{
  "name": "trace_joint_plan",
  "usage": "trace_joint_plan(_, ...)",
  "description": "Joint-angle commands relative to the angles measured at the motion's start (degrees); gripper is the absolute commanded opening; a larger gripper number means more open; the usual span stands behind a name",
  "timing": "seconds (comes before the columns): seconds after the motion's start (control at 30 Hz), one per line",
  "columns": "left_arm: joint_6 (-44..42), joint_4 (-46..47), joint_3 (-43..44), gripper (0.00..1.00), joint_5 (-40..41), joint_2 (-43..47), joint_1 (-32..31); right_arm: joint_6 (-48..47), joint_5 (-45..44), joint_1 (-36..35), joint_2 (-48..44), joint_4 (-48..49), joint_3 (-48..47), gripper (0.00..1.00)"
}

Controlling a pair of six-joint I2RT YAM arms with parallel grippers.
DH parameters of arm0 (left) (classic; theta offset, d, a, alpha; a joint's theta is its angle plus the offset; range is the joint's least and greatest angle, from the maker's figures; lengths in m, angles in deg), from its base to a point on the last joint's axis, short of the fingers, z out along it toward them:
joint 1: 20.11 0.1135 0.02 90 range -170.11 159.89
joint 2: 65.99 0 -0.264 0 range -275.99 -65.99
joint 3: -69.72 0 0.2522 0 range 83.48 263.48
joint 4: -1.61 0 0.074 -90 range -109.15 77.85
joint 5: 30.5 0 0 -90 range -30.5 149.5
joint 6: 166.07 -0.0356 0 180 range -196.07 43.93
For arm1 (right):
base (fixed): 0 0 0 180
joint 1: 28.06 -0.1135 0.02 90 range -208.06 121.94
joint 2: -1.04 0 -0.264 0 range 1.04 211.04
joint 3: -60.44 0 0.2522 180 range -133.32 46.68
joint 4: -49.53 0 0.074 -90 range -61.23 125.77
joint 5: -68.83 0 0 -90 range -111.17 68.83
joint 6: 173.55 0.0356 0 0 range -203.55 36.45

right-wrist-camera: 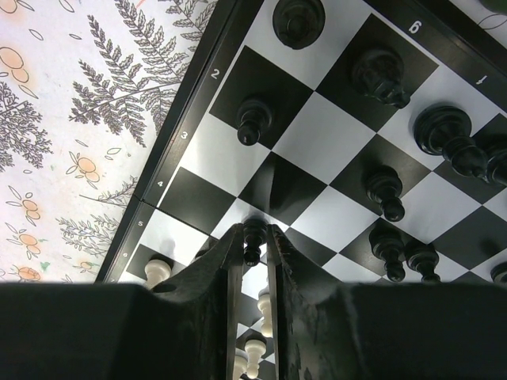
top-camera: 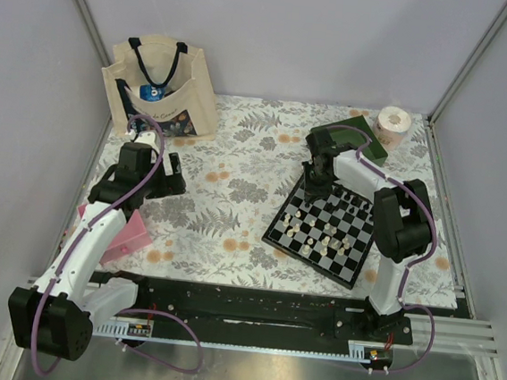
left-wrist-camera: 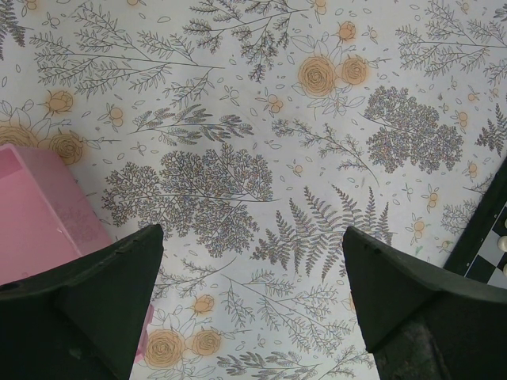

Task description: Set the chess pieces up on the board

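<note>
The checkered board (top-camera: 273, 234) lies right of centre, with black pieces (top-camera: 347, 199) at its far side and cream-white pieces (top-camera: 325, 244) nearer me. My right gripper (top-camera: 313, 189) reaches down over the board's far-left corner. In the right wrist view its fingers (right-wrist-camera: 230, 269) are shut on a small black pawn (right-wrist-camera: 254, 232) that stands on a square near the board's numbered edge (right-wrist-camera: 176, 138). Other black pieces (right-wrist-camera: 252, 120) stand apart on the squares beyond, and white pieces (right-wrist-camera: 158, 271) show below the fingers. My left gripper (left-wrist-camera: 253, 261) hangs open over the flowered cloth, holding nothing.
A pink object (left-wrist-camera: 40, 214) lies by the left gripper's left finger, and the board's corner (left-wrist-camera: 483, 245) shows at the right. A tote bag (top-camera: 160, 87) stands at the back left. A green tray (top-camera: 366, 138) and a paper roll (top-camera: 393, 124) sit at the back right.
</note>
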Motion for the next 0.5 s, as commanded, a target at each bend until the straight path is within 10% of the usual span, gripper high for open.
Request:
trace_joint_plan(0.0,-0.2,1.4,2.0,0.99,-1.0,1.2,0.2,-0.4,0.7,-0.7,0.4,-0.8,-1.2,0.26)
trace_joint_plan(0.47,-0.2,1.4,2.2,0.99,-1.1,1.0,0.2,-0.5,1.1,-0.7,-0.1,-1.7,-0.9,0.32)
